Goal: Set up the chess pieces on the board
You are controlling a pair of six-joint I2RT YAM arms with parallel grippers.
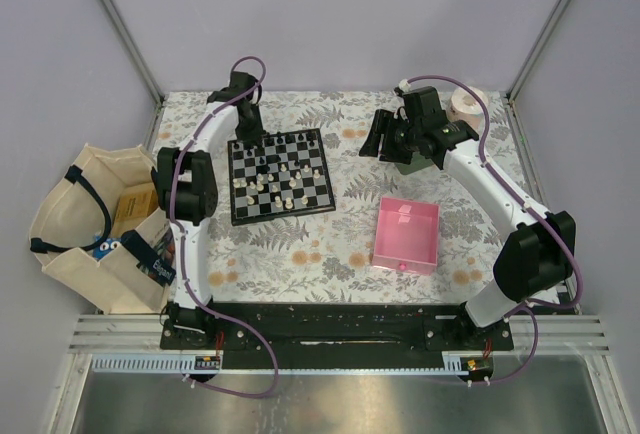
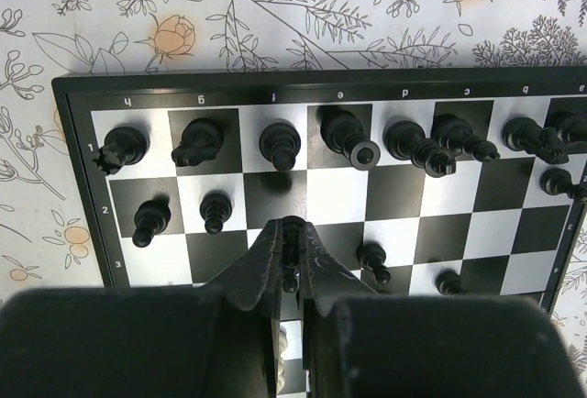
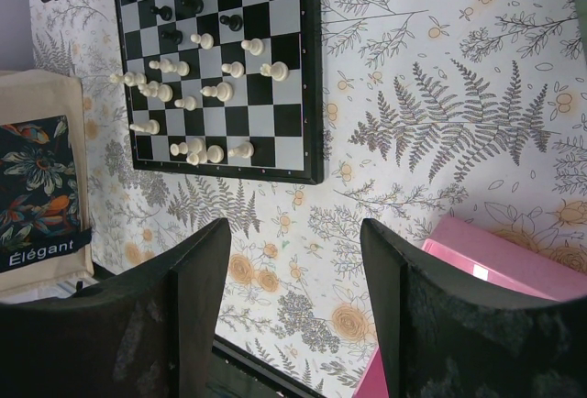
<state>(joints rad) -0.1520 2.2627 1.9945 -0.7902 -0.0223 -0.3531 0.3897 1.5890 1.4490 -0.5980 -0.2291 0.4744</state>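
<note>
The left gripper [image 2: 291,233], nearest its own wrist camera, is seen clamped tight on a small black pawn [image 2: 291,256]. The pawn is pinched between the fingertips with its long axis running along the fingers, toward the board [image 2: 81,187]. It is held over the f file near the third rank, and whether it touches the surface cannot be told. A vacant dark square of the second rank lies just ahead of the tips, beside the g-file pawn [image 2: 215,212], so a short forward reach is judged to be needed. The right gripper [image 3: 295,228] is held wide and empty, well apart from the board. The left arm is therefore the nearer.
</note>
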